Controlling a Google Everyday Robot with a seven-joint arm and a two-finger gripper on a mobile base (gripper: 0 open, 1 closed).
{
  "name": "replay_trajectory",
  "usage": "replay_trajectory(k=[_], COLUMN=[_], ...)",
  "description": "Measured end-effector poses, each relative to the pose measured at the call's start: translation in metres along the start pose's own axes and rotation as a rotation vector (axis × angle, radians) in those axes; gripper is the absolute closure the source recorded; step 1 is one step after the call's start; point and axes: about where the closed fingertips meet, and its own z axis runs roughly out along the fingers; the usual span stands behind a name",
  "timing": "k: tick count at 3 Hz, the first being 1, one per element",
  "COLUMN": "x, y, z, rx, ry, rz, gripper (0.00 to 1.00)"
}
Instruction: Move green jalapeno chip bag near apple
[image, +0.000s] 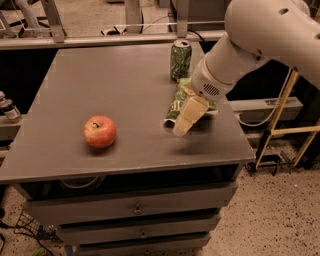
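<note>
- The gripper hangs low over the table, well to the right of the apple. I cannot tell if it grips anything.
- The green jalapeno chip bag lies flat under it, well apart from the apple and partly hidden by the arm.
- The grey table has drawers below and stands on a speckled floor.
- A green soda can stands upright behind the bag, farther from the apple.

green jalapeno chip bag mostly hidden | hand covering it
</note>
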Motion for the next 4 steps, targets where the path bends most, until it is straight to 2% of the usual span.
replay_trajectory(k=[1,2,3,4], x=[-0.003,-0.003,-0.005,-0.007], y=[0.001,0.008,0.010,0.009], z=[0.016,0.038,0.045,0.042], rx=[-0.018,-0.059,-0.078,-0.078], ry=[-0.001,0.003,-0.001,-0.001], rz=[-0.006,-0.006,-0.010,-0.010], gripper=[0.12,0.41,0.64,0.95])
